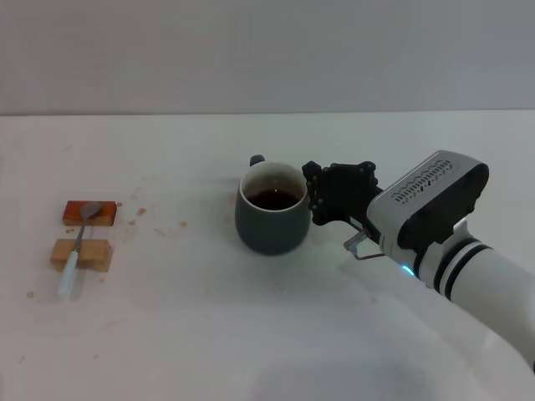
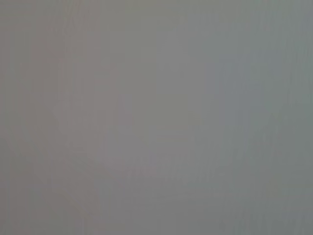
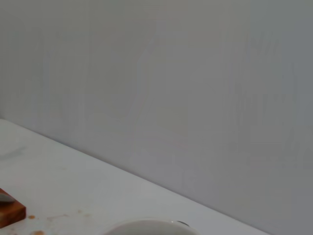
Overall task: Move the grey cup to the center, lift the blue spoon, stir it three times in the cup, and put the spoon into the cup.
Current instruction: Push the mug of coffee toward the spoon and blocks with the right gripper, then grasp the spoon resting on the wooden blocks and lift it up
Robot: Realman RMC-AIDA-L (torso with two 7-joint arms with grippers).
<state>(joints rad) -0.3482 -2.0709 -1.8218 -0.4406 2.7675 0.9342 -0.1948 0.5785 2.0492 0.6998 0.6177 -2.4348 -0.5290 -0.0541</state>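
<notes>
- Grey cup [image 1: 272,210] stands mid-table, dark liquid inside, handle at 11 o'clock.
- Right gripper [image 1: 316,194] sits at its 3 o'clock side; whether the jaws grip it I cannot tell.
- Blue spoon [image 1: 78,246] lies at 9 o'clock across two wooden blocks [image 1: 81,254].

Left of the claw [image 1: 312,194]: smooth matt ceramic cup [image 1: 270,219], shiny metal spoon [image 1: 78,244] on rough wooden blocks [image 1: 82,255].

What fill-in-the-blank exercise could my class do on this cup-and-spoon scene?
1. The cup holds a dark ____.
2. The spoon lies across two ____ blocks.
3. The right end effector is beside the cup, on the robot's ____ side of it.
4. The cup's handle points ____ from the robot.

Missing words: liquid; wooden; right; away
</notes>
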